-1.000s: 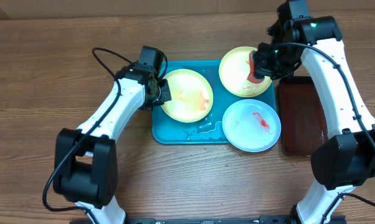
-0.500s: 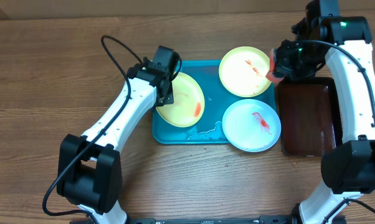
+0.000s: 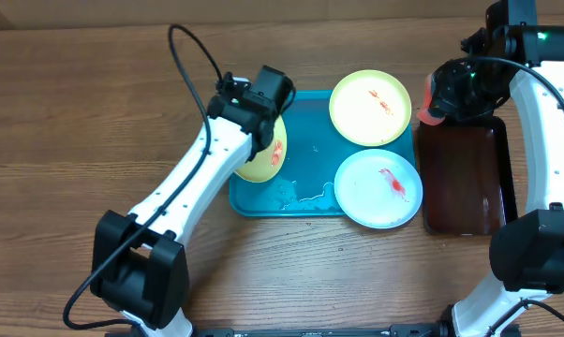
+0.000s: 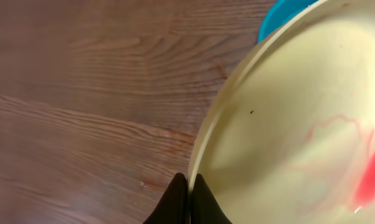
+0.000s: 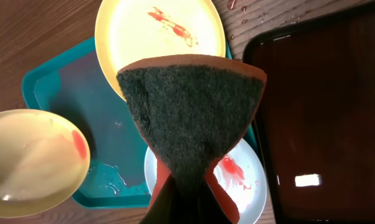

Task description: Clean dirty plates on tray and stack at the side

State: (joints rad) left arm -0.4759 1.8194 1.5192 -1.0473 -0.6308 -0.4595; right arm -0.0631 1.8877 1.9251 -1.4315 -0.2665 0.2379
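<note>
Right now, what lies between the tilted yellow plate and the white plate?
Only a bare, wet stretch of the blue tray separates the tilted yellow plate from the white plate; the overhead view shows it.

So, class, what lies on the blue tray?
The tray holds a yellow plate and a white plate, red-smeared, plus water. The tilted third plate and left arm hide its left edge.

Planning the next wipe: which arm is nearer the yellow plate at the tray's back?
Right: right fingers hold the sponge just beside that plate; left fingers grip the other yellow plate across the tray.
</note>
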